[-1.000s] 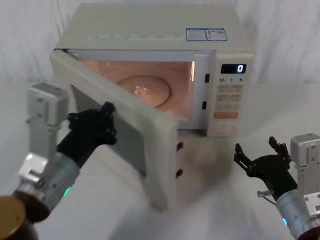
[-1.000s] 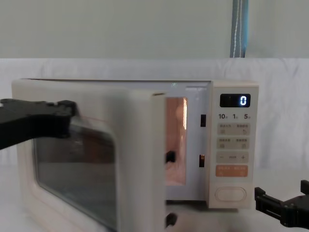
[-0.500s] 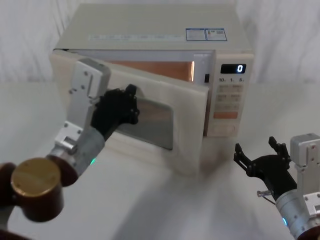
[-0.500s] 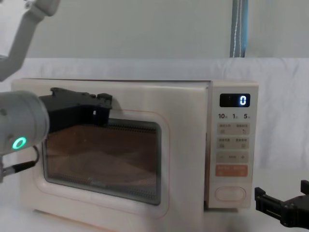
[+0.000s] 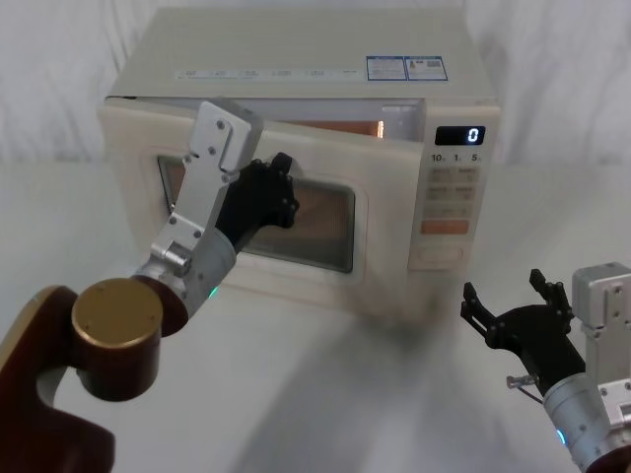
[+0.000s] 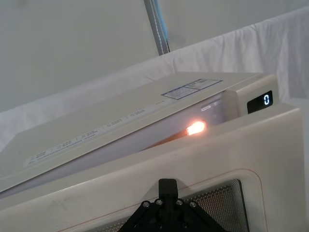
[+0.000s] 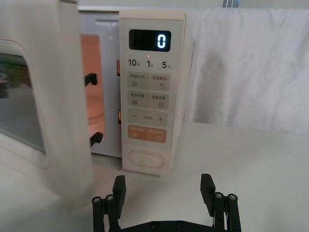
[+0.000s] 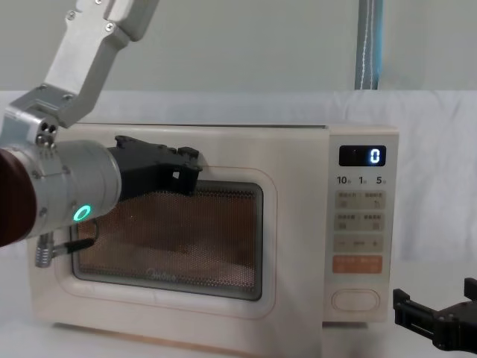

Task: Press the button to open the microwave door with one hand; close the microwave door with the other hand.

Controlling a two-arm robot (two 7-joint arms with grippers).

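The left gripper [image 5: 279, 189] presses against the microwave door [image 5: 380, 258], which stands slightly ajar; its jaws' state cannot be told. The right gripper [image 5: 518, 305] hovers near right of the button [image 5: 438, 256], jaws wide.

left gripper [image 8: 186, 170] against microwave door [image 8: 283, 246], right gripper [image 8: 440, 324] low beside button [image 8: 355, 299]

A staged test space is seen here, a lab or robot trial room and no lived-in kitchen. The counter [image 5: 325, 394] is a bare, smooth white surface, and a white cloth is hung as a backdrop behind it. A bare pale wall [image 8: 246, 45] is seen above the drape, with a metal pole [image 8: 369, 43] rising against it. One cream microwave [image 5: 296, 59] is set alone near the counter's far edge.
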